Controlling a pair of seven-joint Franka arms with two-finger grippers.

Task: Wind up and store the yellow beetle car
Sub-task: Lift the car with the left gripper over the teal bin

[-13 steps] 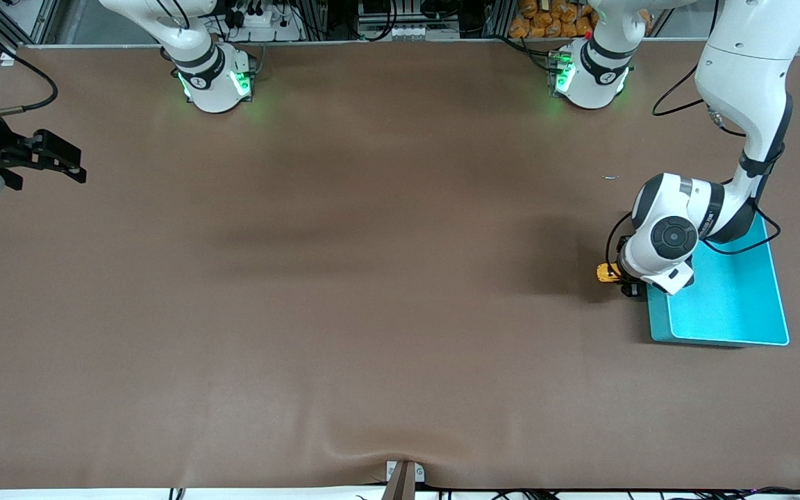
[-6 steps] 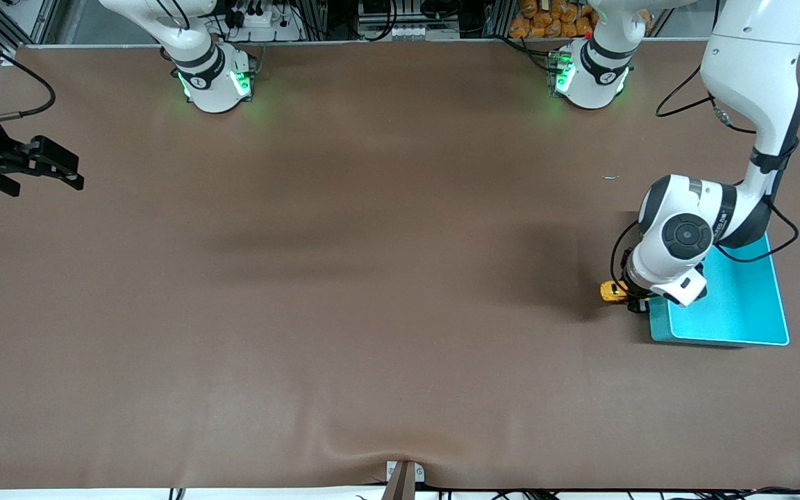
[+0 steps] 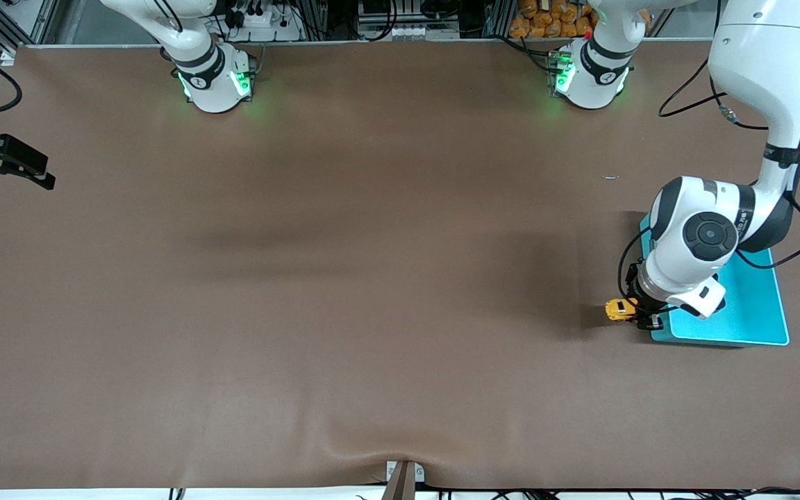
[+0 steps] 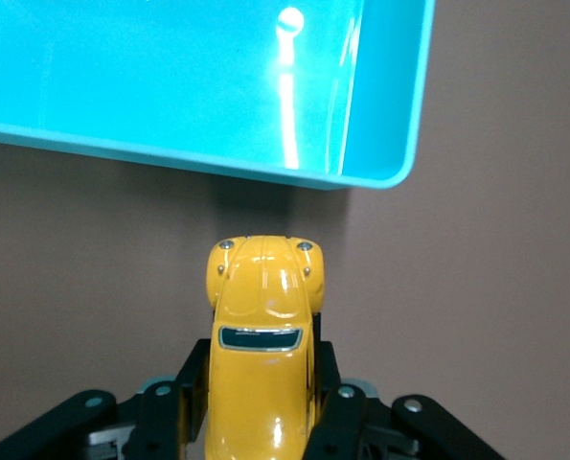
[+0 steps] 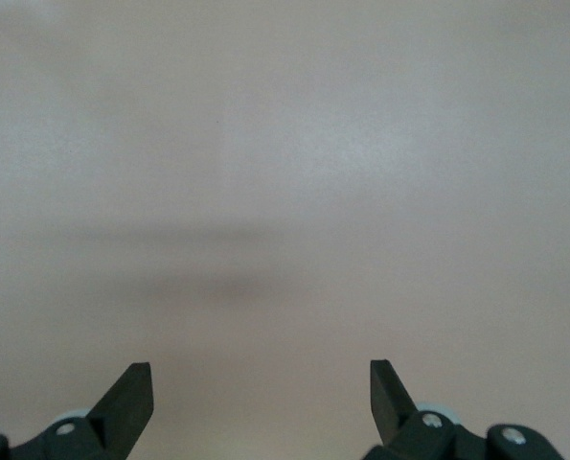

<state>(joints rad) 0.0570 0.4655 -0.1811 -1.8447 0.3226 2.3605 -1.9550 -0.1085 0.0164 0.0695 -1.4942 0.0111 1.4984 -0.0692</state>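
White arms, black joints

Green lights are glowing on both bases (image 3: pixel 216 83); black cables are trailing along the left arm (image 3: pixel 754 83); silver screws are showing on black fingers (image 5: pixel 126 402).

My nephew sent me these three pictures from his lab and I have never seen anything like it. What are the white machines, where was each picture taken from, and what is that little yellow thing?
The white machines are two robot arms bolted along one edge of a brown table. The wide picture comes from a high camera facing them. The other two come from small cameras on each arm's wrist, looking down past its own fingers.

The left gripper is shut on the yellow beetle car, a tiny toy; its wrist view shows the car pinched between the black fingers. The car is beside the turquoise bin, close to the bin's corner nearest the front camera, not in it.

The right gripper waits with its fingers open over the table's edge at the right arm's end. Its wrist view shows only bare table between the fingertips.
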